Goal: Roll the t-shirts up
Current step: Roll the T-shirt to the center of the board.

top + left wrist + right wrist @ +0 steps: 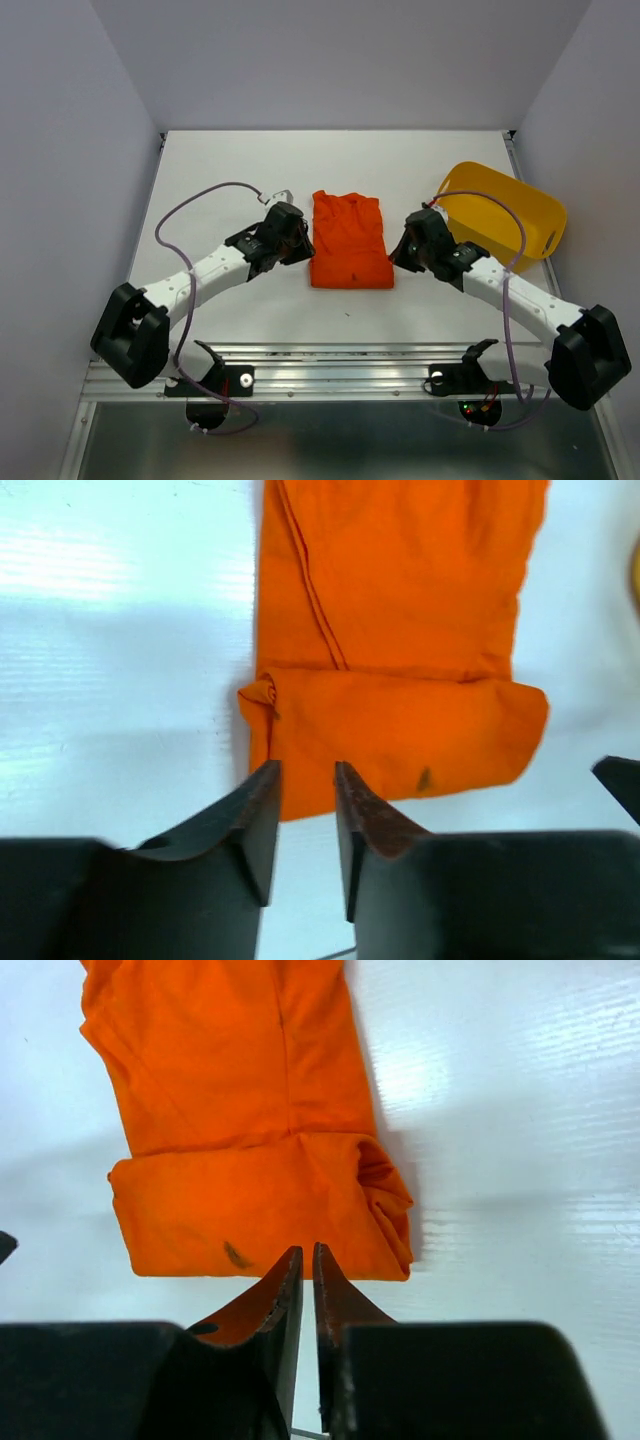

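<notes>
the t-shirt [350,240] lay flat on the white surface [230,160], just beside the yellow tub [540,225] on the tub's left and not touching it. it was folded into a narrow strip with the sleeves tucked in. that shape suits rolling, since a strip of even width winds up without loose flaps. the end of the strip nearer the arm bases was turned over into a thick band, which looked like the first turn of the roll. the rest of the cloth lay unrolled beyond it. a small dark speck [424,778] showed on that band.

the right tool [405,250] sat in the gap between the tub and the shirt, at the band's tub-side corner. its fingers were pressed almost together with only a sliver of white showing between them, and they gripped nothing. the left tool [298,235] sat on the side of the shirt away from the tub, at the band's other corner. its fingers were parted a little, with no cloth caught between them. in both wrist views the fingertips hung just at the band's near edge.

one tool at each corner made sense. a soft roll pushed from one side alone would skew, so both ends probably had to be caught and turned together. the next move likely called for both tools to spread, pinch the band and tip it over.
</notes>
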